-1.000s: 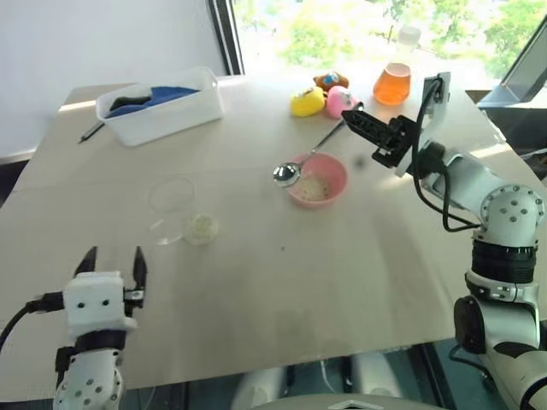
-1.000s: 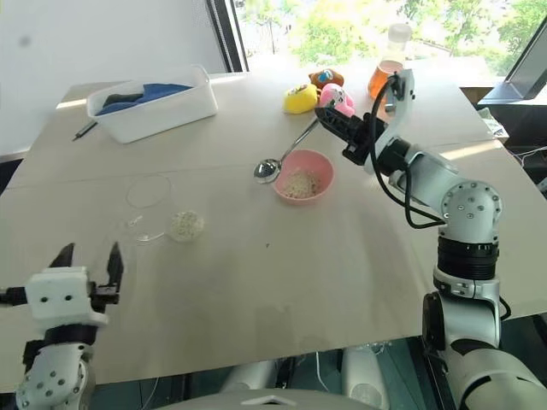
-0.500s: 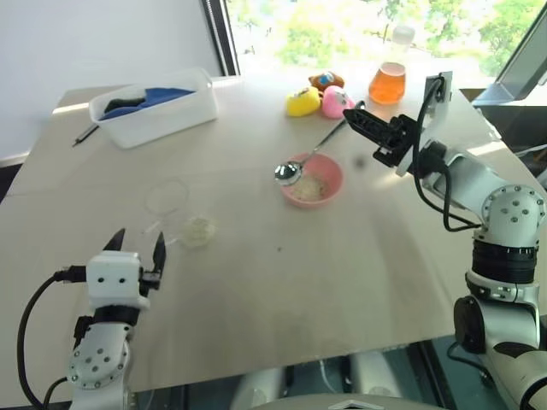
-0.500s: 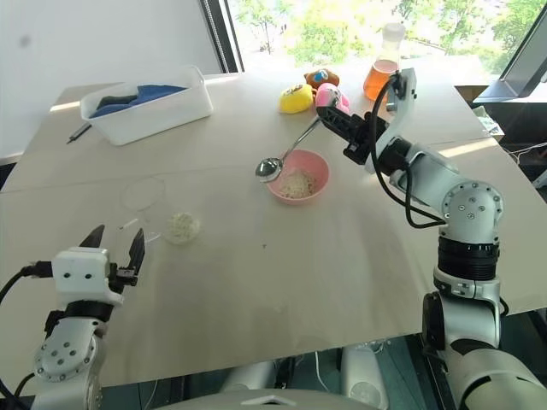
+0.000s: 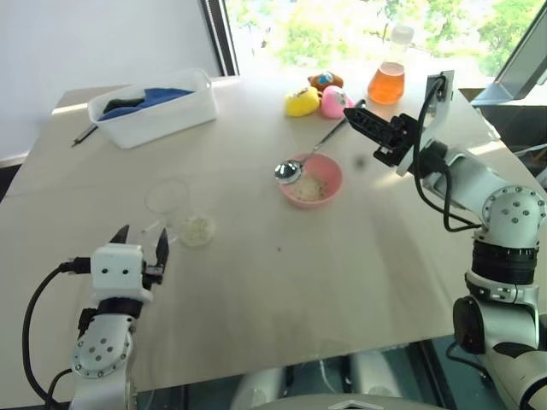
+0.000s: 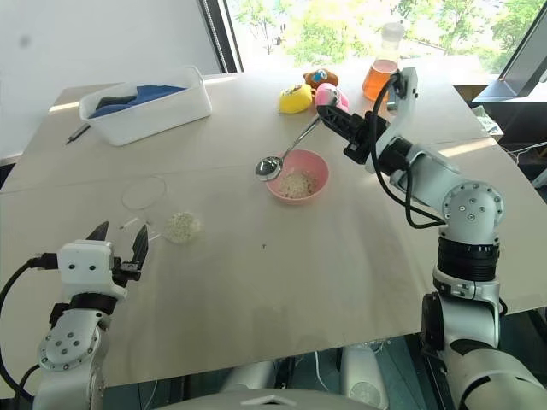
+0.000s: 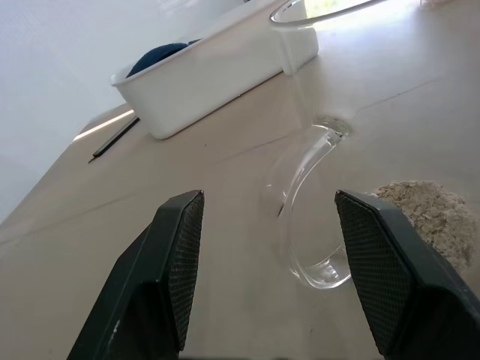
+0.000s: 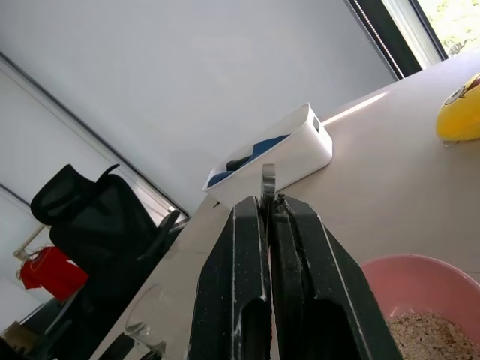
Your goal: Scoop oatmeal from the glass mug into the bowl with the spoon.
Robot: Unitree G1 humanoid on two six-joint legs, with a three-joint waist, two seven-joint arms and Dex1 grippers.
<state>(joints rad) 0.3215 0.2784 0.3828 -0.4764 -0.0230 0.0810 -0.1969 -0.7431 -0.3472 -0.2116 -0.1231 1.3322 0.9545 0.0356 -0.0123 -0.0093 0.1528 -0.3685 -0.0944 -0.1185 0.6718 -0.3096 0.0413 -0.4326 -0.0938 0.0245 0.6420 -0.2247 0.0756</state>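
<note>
While the right hand (image 6: 334, 120) grips the spoon (image 6: 289, 148), the left hand (image 6: 118, 243) waits open by the glass mug (image 5: 169, 205).

Clamped shut on the handle's end, the right hand hangs above the tabletop (image 6: 342, 256) just behind the pink bowl (image 6: 297, 176); the spoon's long axis slants from there down and toward the robot's left, its shiny head poised at the bowl's left rim. Oatmeal (image 6: 296, 184) lies in the bowl. Near the tabletop's front left, the left hand's fingers (image 7: 176, 240) stand apart, pointing forward at the mug's clear handle, close but not touching. A clump of oatmeal (image 5: 198, 228) sits beside that handle, on the side toward the bowl.
</note>
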